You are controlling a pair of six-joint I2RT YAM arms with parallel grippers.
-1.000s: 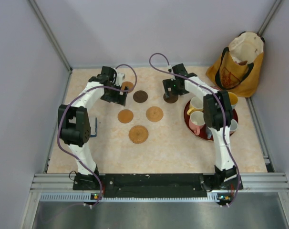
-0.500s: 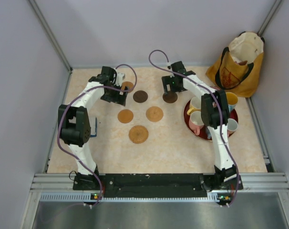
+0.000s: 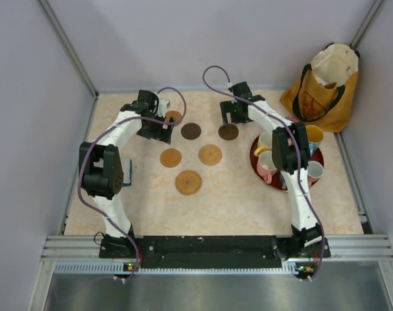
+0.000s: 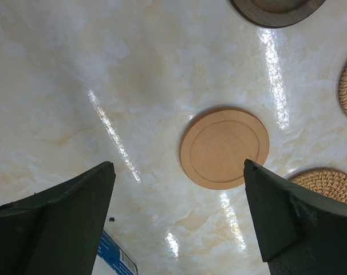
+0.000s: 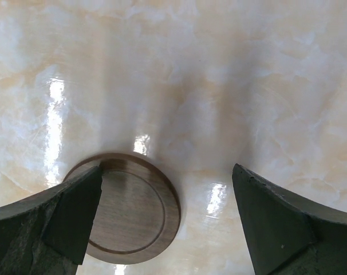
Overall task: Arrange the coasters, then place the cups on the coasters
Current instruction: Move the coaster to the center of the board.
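Bright, even overhead light fills the top view, leaving only faint, soft shadows on the pale table (image 3: pixel 235 194). In both wrist views, white glare streaks cross its glossy surface. The right claw (image 5: pixel 166 168) shows as dark, underlit shapes in the bottom corners.

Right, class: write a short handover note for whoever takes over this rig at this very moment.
Left gripper: open, empty, above the table near a smooth tan coaster.
Right gripper: open, empty, over a dark brown coaster.
Coasters: all six lie flat on the table, none stacked.
Cups: none on a coaster; those visible sit in the red tray.
Left: finish arranging, then place every cup.
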